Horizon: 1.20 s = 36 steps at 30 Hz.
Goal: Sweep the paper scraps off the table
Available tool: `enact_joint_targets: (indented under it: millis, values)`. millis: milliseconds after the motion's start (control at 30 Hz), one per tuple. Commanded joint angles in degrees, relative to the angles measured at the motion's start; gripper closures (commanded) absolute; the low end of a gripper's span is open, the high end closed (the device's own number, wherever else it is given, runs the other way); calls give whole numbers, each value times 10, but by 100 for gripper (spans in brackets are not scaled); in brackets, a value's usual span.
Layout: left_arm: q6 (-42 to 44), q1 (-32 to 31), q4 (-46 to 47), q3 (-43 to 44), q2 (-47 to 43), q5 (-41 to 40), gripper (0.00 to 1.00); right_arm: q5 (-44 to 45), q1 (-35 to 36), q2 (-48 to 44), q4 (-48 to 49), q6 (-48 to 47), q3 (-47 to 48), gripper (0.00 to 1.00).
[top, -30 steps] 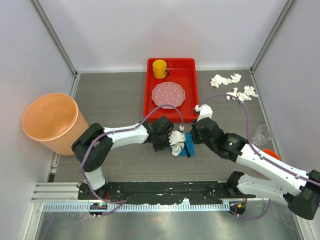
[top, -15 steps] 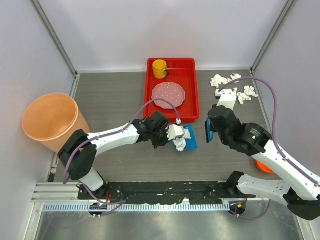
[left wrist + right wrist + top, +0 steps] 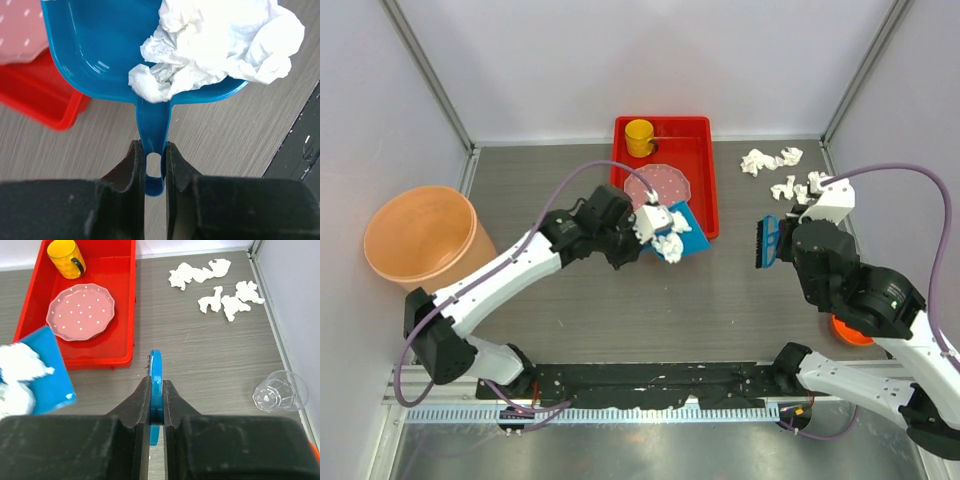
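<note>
My left gripper is shut on the handle of a blue dustpan, held above the table by the red tray. The dustpan carries crumpled white paper scraps, which also show in the top view. My right gripper is shut on a blue brush, held on edge above the table; its bristles face left. Several loose paper scraps lie at the far right corner, also in the right wrist view.
A red tray at the back holds a pink dotted plate and a yellow mug. An orange bin stands at the left. A clear cup and an orange object lie at the right.
My left gripper lifted the loaded dustpan almost straight up. My right gripper swung the brush right and away, toward the far-right scraps.
</note>
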Motion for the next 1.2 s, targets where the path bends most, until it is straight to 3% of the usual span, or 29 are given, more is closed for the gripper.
enact_joint_targets:
  millis: [0, 167, 533, 867, 1167]
  values:
    - [-46, 70, -111, 49, -33, -16, 100, -5, 1, 22, 31, -22, -4, 99]
    - [-70, 163, -172, 84, -67, -54, 100, -42, 1, 34, 63, -51, -20, 99]
    - [-70, 360, -282, 151, -143, -42, 100, -105, 1, 58, 125, -108, -78, 99]
    - [-34, 471, -363, 216, -176, -45, 100, -117, 1, 55, 169, -140, -119, 99]
    - [-15, 563, -385, 248, -168, -108, 100, -120, 1, 44, 199, -188, -141, 99]
